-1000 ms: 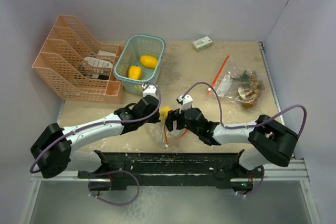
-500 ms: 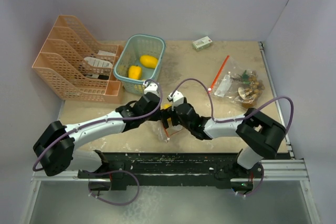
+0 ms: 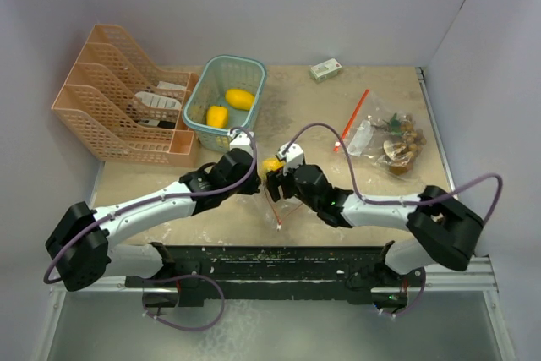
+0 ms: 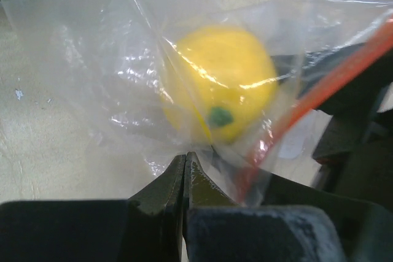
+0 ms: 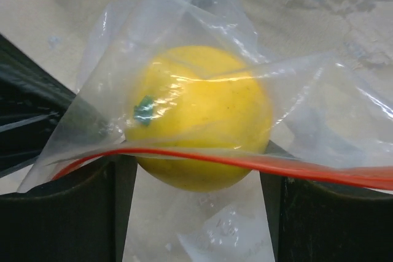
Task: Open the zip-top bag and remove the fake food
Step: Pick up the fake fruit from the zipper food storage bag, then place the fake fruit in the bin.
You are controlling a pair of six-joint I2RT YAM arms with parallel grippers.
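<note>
while the left gripper (image 4: 185, 159) pinches the zip-top bag (image 4: 92, 59) by its film, the right gripper (image 5: 196, 173) stands wide, jaws flanking the yellow fruit (image 5: 202, 115) inside; whether they press it, i cannot tell. bare table (image 3: 338, 179) opens rightward.

At the left rear of the tabletop (image 3: 372, 95) stands a file organizer (image 3: 118, 99). Just to its right is a basket (image 3: 232, 59) with two toy fruits (image 3: 240, 98) in it. A small box (image 3: 325, 68) lies at the rear, right of the basket. Near the right edge lies a zip-top bag of toy foods (image 3: 390, 137). At the middle front, a second zip-top bag (image 3: 279, 200) sits between the two arms. The left end effector (image 4: 185, 164) pinches its film just beside the toy lemon (image 4: 215, 84) inside, and the right end effector (image 5: 196, 173) straddles that lemon from the opposite side.
</note>
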